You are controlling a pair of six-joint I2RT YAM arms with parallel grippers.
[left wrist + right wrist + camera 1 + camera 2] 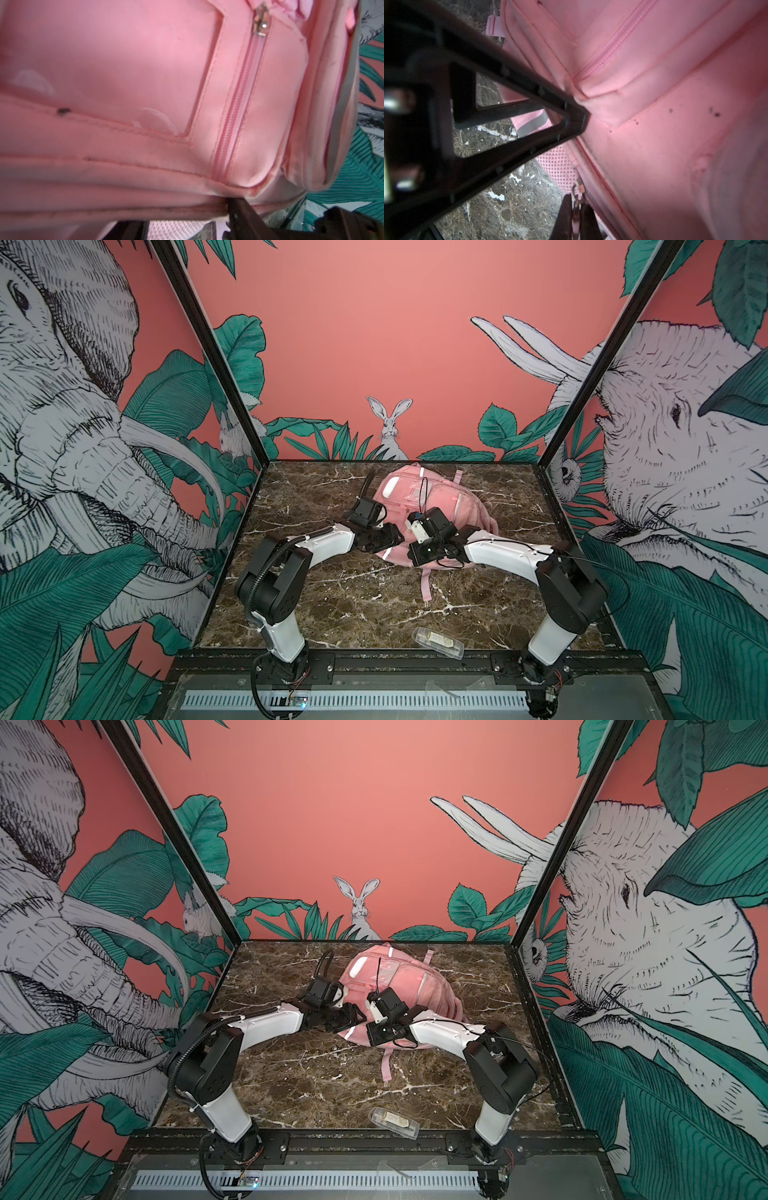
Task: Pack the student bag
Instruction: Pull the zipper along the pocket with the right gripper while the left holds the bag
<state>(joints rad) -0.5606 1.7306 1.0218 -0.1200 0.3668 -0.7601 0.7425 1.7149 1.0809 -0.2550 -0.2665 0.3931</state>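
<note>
Marble table (pixel 332 605), near edge (a clear case (pixel 438 641) lies there, well apart); beyond, the left gripper (pixel 576 200) straddles the bag's seamed edge, not clamped, just beside the right gripper (pixel 579 116) pinching fabric of the student bag (pixel 415 493), which stretches back mid-table.

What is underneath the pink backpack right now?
The backpack lies on the marble tabletop, and a pink strap trails out from its near edge. Whatever else might sit beneath it is covered by the bag itself.
</note>
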